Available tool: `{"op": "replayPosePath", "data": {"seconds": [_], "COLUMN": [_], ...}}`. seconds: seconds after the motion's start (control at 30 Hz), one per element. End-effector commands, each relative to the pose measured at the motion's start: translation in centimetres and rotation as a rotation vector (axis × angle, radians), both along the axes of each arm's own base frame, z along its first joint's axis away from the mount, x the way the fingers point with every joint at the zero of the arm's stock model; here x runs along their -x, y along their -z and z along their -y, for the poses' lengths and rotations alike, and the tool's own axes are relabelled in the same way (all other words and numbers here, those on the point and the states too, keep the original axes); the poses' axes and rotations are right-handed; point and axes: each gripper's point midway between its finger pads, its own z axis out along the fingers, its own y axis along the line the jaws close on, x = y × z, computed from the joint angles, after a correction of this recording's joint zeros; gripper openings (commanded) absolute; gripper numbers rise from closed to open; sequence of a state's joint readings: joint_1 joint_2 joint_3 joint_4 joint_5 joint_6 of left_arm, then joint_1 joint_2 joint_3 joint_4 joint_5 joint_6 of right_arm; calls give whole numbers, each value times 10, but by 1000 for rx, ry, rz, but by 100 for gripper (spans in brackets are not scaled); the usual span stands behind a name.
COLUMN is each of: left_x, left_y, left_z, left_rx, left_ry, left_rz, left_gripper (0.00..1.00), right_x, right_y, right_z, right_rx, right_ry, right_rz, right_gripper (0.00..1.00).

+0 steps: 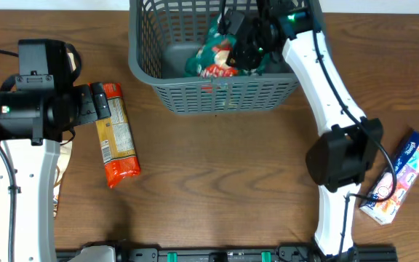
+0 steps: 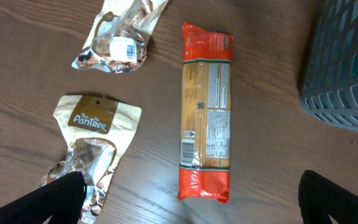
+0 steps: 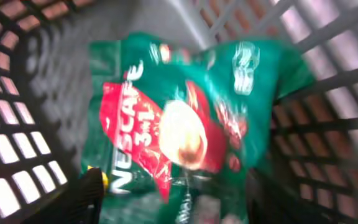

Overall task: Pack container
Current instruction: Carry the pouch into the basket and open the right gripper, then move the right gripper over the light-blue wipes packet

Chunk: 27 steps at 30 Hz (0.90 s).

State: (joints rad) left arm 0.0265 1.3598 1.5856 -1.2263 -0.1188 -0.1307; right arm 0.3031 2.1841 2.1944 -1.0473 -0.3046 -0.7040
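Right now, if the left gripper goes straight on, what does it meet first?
Probably the orange pasta packet on the table, centred ahead of the left gripper's open jaws; depth is unclear.

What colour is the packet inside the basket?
The packet is green with a red panel; clearest in right wrist view.

The light was soft and even, coming from above, so the wooden table [image 1: 217, 182] carried only weak shadows. The left wrist view was sharp, with glare on the silver packet [image 2: 114, 37]. The right wrist view was heavily blurred: the coffee bag [image 3: 185, 124] was smeared, and the basket [image 3: 17, 112] openings glowed pink.
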Motion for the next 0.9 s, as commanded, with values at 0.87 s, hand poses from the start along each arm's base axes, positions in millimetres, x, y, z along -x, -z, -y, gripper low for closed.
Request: {"op": "replayPosePath", "data": {"seconds": [0.87], "left_x": [-3], "left_y": [-3], "left_z": [-1], "left_rx": [-1], "left_ry": [0], "left_rz": [20], "left_gripper": [99], "right_x": [227], "right_y": [-197], "right_z": [259], "right_rx": [-140], "right_ry": [1199], "right_rz": [-45], "right_gripper": [82]}}
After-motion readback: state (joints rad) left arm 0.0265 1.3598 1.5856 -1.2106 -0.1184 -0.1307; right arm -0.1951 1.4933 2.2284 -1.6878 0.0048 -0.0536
